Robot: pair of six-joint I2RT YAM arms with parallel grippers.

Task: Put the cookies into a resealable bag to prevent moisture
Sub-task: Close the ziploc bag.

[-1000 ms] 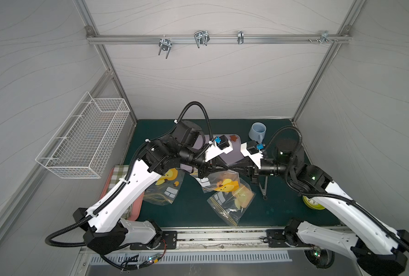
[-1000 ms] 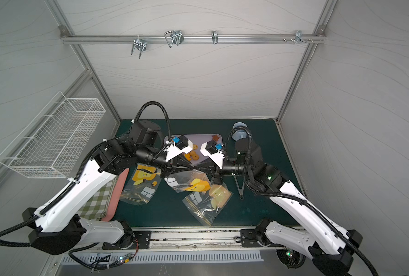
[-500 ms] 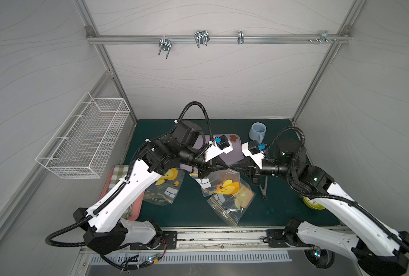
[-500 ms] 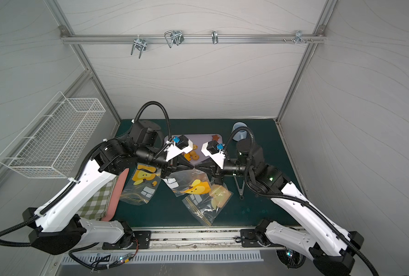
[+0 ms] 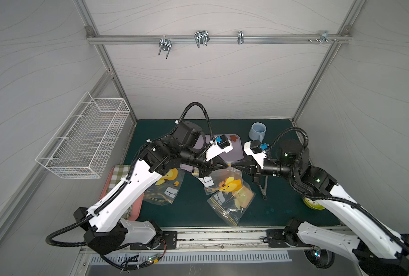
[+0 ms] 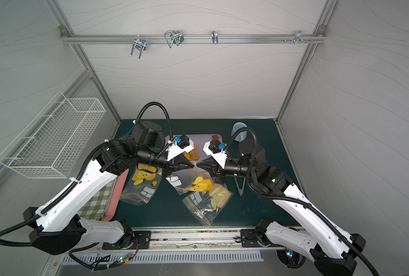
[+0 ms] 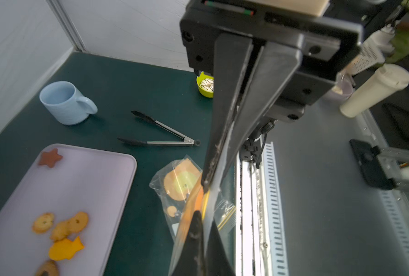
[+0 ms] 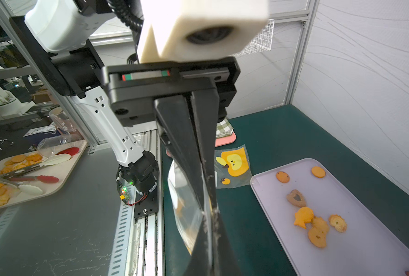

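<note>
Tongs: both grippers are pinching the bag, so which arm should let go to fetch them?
Probably right. The tongs lie just below the right wrist, on the same side of the bag as the right gripper. The left gripper would have to cross over the bag to reach them.

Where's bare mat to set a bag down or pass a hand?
Free: the mat strip between the left bag and the front bag; also the patch between the tongs and the yellow bowl. Crowded: centre, where left gripper and right gripper pinch the middle bag by the tray.
</note>
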